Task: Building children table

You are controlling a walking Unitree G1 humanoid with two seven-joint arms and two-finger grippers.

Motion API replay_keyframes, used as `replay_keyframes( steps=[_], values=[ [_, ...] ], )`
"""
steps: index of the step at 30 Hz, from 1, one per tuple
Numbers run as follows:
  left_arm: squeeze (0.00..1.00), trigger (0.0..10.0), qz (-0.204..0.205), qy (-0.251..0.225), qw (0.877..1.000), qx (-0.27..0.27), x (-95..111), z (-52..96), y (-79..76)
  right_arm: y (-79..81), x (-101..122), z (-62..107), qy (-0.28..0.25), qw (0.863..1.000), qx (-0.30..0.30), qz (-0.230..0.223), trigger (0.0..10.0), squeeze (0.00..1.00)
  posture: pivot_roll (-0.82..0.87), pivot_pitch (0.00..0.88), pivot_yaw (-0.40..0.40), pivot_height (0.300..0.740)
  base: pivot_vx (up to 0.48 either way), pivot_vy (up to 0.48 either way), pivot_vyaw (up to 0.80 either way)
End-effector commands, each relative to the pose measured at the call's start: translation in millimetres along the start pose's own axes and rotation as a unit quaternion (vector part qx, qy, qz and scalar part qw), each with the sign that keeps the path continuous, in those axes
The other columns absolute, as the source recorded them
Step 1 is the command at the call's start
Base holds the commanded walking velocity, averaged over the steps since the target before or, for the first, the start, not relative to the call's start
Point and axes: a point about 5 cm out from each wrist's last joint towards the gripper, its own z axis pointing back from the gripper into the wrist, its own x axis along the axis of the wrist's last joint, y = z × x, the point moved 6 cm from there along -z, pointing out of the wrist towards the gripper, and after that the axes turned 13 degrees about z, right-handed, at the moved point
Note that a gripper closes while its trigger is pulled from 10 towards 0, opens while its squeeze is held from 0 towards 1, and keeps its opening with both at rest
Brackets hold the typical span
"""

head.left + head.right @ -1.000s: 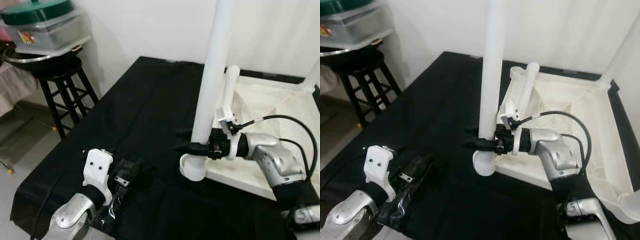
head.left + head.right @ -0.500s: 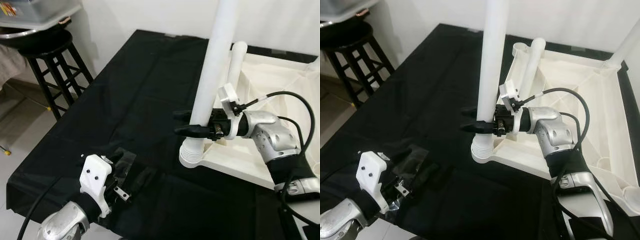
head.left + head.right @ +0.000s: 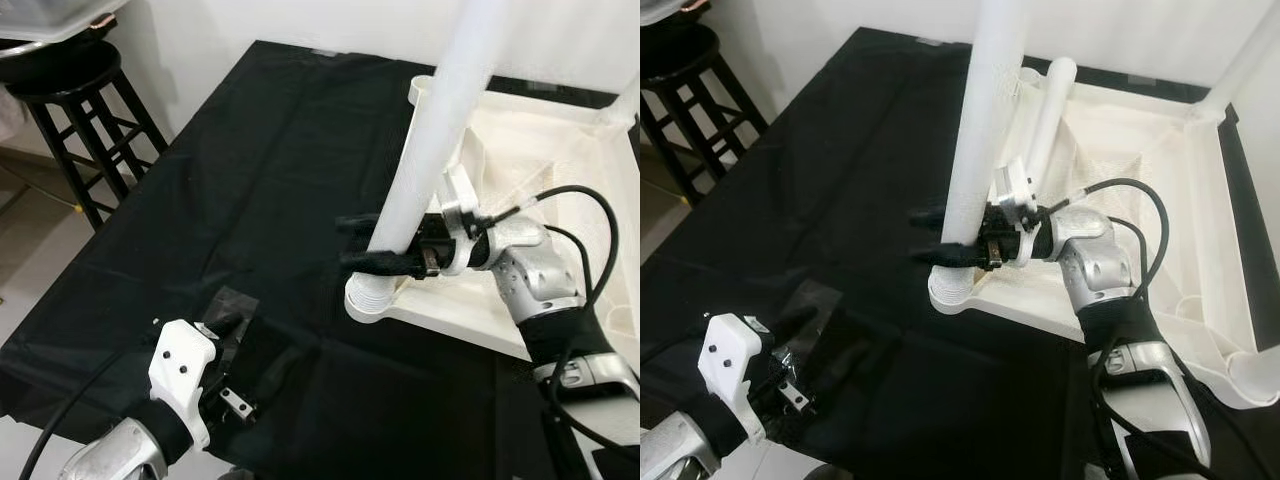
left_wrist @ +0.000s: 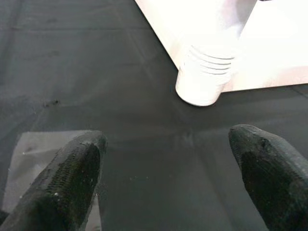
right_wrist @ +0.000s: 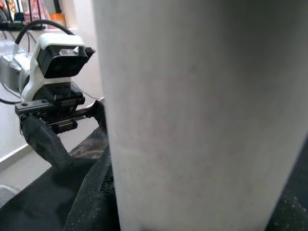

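Step in hand: fitting a leg point(image 3: 440, 150) into the near corner socket point(image 3: 372, 300) of the upturned white tabletop point(image 3: 1160, 210), which lies on a black cloth point(image 3: 270, 170); the leg leans slightly, so it looks not yet fully seated.
Right gripper point(image 3: 360, 243): black fingers closed around the leg low down, just above its ribbed end.
Left gripper point(image 4: 166, 178): fingers spread wide, holding nothing, hovering low over the cloth near the socket.
Next move: probably straightening the leg and pressing or twisting it home.
Materials: smooth white plastic tube; ribbed collar; hollow moulded tabletop underside; soft, creased matte cloth.
Background: black wooden stool point(image 3: 80, 110).
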Motion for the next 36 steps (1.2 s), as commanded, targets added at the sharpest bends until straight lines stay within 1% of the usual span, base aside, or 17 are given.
replay_keyframes(
  steps=[1, 6, 10, 17, 20, 21, 25, 26, 28, 29, 30, 31, 32, 33, 34, 35, 36],
  values=[
    [0.00, 10.0, 0.001, 0.013, 1.000, -0.002, -1.6, 5.2, -0.3, 23.8, -41.9, 7.8, 0.070, 0.996, 0.014, -0.054, 10.0, 0.00, 0.10, 0.352, 0.012, 0.740, 0.000, 0.000, 0.00],
    [0.00, 10.0, 0.004, 0.018, 1.000, -0.002, -1.3, 8.4, -0.9, 24.4, -44.9, 7.7, 0.071, 0.997, 0.005, -0.041, 10.0, 0.00, 0.11, 0.360, 0.019, 0.740, 0.000, 0.000, 0.00],
    [0.00, 10.0, 0.004, 0.022, 1.000, -0.002, -1.3, 9.9, -0.5, 34.9, -48.0, 3.9, 0.062, 0.997, 0.020, -0.050, 10.0, 0.00, 0.12, 0.363, 0.023, 0.740, 0.000, 0.000, 0.00],
    [0.00, 10.0, 0.005, 0.025, 1.000, -0.001, -1.7, 10.1, 0.1, 35.6, -48.4, 1.5, 0.062, 0.996, 0.027, -0.054, 10.0, 0.00, 0.11, 0.361, 0.025, 0.740, 0.000, 0.000, 0.00],
    [0.00, 10.0, 0.006, 0.026, 1.000, -0.001, -2.3, 9.1, 0.6, 31.8, -49.0, -2.3, 0.066, 0.996, 0.015, -0.057, 10.0, 0.00, 0.10, 0.354, 0.020, 0.740, 0.000, 0.000, 0.00],
    [0.00, 10.0, 0.007, 0.026, 1.000, -0.001, -3.1, 7.7, 0.5, 29.3, -52.5, -4.3, 0.082, 0.995, -0.004, -0.058, 10.0, 0.00, 0.09, 0.347, 0.011, 0.740, 0.000, 0.000, 0.00],
    [0.00, 10.0, 0.008, 0.026, 1.000, -0.001, -3.8, 6.4, 0.2, 28.1, -54.6, -6.3, 0.093, 0.994, -0.023, -0.059, 10.0, 0.00, 0.09, 0.345, 0.006, 0.740, 0.000, 0.000, 0.00],
    [0.00, 10.0, 0.012, 0.023, 1.000, 0.000, -4.3, 4.7, -0.3, 27.4, -63.2, -10.6, 0.128, 0.985, -0.093, -0.073, 10.0, 0.00, 0.06, 0.339, -0.017, 0.740, 0.000, 0.000, 0.00],
    [0.00, 10.0, 0.012, 0.023, 1.000, 0.000, -4.3, 4.7, -0.3, 27.4, -63.2, -10.6, 0.128, 0.985, -0.093, -0.073, 10.0, 0.00, 0.06, 0.339, -0.017, 0.740, 0.000, 0.000, 0.00],
    [0.00, 10.0, 0.015, 0.020, 1.000, 0.000, -4.8, 3.3, -1.2, 26.7, -72.1, -10.5, 0.174, 0.965, -0.181, -0.077, 10.0, 0.00, 0.04, 0.335, -0.032, 0.740, 0.000, 0.000, 0.00],
    [0.00, 10.0, 0.015, 0.020, 1.000, 0.000, -4.8, 3.3, -1.2, 26.7, -72.1, -10.5, 0.174, 0.965, -0.181, -0.077, 10.0, 0.00, 0.04, 0.335, -0.032, 0.740, 0.000, 0.000, 0.00],
    [0.00, 10.0, 0.018, 0.015, 1.000, 0.000, -4.6, 1.7, -2.3, 47.1, -71.9, -27.7, 0.190, 0.931, -0.295, -0.106, 10.0, 0.00, 0.03, 0.327, -0.041, 0.740, 0.000, 0.000, 0.00],
    [0.00, 10.0, 0.021, 0.012, 1.000, 0.001, -4.4, 0.6, -3.1, 59.5, -64.7, -26.3, 0.203, 0.891, -0.386, -0.129, 10.0, 0.00, 0.03, 0.327, -0.041, 0.740, 0.000, 0.000, 0.00],
    [0.00, 10.0, 0.022, 0.010, 1.000, 0.001, -4.3, -1.0, -3.0, 75.0, -57.5, -33.8, 0.199, 0.856, -0.450, -0.160, 10.0, 0.00, 0.02, 0.321, -0.022, 0.740, 0.000, 0.000, 0.00],
    [0.00, 10.0, 0.022, 0.010, 1.000, 0.001, -4.3, -1.0, -3.0, 75.0, -57.5, -33.8, 0.199, 0.856, -0.450, -0.160, 10.0, 0.00, 0.02, 0.321, -0.022, 0.740, 0.000, 0.000, 0.00],
    [0.00, 10.0, 0.023, 0.008, 1.000, 0.000, -3.9, -3.1, -3.3, 83.4, -52.0, -42.7, 0.193, 0.836, -0.484, -0.171, 10.0, 0.00, 0.02, 0.313, -0.008, 0.740, 0.000, 0.000, 0.00],
    [0.00, 10.0, 0.024, 0.006, 1.000, -0.004, -3.9, -5.4, -3.7, 85.2, -54.3, -48.5, 0.192, 0.831, -0.494, -0.169, 10.0, 0.00, 0.01, 0.303, 0.001, 0.740, 0.000, 0.000, 0.00]
  ],
)
